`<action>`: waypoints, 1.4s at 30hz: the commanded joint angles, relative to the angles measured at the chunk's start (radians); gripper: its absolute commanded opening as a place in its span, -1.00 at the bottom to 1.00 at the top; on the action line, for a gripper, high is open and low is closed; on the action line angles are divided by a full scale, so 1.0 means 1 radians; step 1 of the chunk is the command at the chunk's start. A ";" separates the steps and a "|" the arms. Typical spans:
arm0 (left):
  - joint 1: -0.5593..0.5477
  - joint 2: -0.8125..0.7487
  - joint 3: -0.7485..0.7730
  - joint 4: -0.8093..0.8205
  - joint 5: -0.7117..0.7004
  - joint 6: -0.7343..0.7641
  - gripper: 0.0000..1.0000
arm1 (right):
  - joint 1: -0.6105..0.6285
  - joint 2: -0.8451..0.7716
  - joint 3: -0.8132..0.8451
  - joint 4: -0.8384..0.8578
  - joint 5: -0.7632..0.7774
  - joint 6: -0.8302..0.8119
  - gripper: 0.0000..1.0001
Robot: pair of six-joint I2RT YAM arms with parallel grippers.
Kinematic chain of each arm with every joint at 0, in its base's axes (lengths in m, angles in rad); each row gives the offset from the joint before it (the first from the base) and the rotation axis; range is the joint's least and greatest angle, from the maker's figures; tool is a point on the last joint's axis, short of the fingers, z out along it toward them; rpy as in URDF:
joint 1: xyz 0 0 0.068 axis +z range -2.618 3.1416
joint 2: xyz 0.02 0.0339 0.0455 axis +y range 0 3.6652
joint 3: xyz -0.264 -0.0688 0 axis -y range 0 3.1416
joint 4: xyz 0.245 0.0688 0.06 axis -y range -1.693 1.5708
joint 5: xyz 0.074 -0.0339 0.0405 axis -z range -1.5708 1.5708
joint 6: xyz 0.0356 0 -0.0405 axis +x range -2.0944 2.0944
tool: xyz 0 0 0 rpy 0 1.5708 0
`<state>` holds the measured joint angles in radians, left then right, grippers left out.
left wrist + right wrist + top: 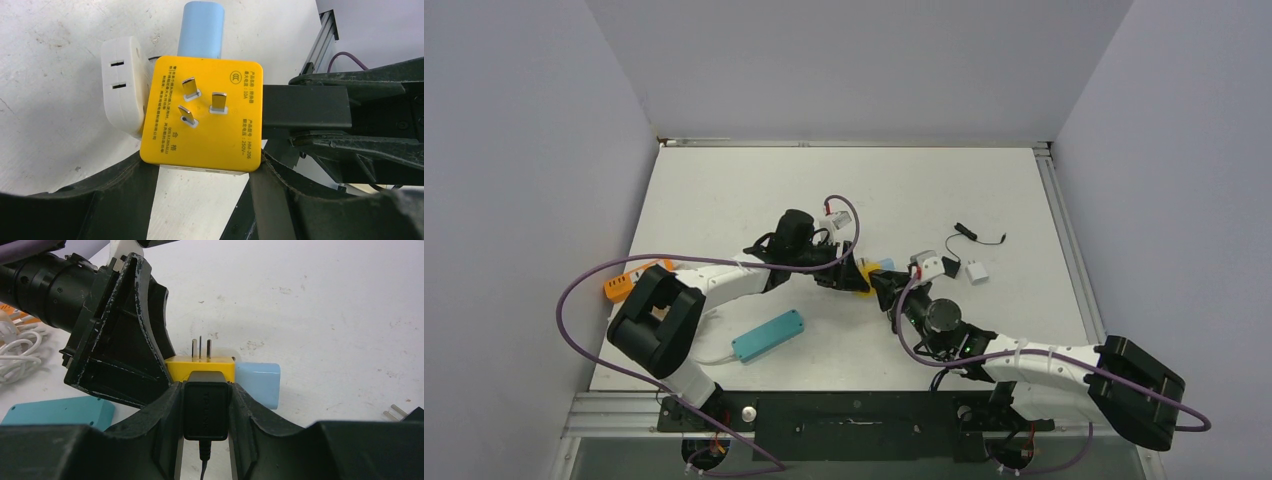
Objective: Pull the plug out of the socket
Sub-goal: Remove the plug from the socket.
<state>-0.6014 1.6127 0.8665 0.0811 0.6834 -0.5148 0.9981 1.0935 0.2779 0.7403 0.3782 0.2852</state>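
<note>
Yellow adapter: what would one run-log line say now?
left gripper holds square yellow plastic adapter | right gripper clamps black plug | plug still seated

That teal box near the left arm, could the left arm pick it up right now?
Probably not yet. The teal box lies in the open with nothing over it, but the left gripper is closed on the yellow adapter and would have to let go first.

Socket (202, 120): yellow cube adapter, three prongs exposed, held above table. Plug (205, 410): black, corded, seated in socket's side.
</note>
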 commanded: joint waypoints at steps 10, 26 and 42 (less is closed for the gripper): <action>-0.006 -0.040 0.034 -0.046 -0.011 0.077 -1.00 | 0.149 0.073 0.099 0.052 0.181 -0.129 -0.89; -0.006 -0.057 0.042 -0.078 -0.049 0.115 -1.00 | 0.021 0.048 0.087 0.017 0.036 -0.005 -0.89; -0.006 -0.063 0.042 -0.080 -0.074 0.129 -1.00 | 0.004 0.045 0.099 -0.011 0.027 -0.019 -0.89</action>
<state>-0.5991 1.5867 0.8890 0.0078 0.5838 -0.4427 0.9333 1.1370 0.3267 0.6792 0.2665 0.3386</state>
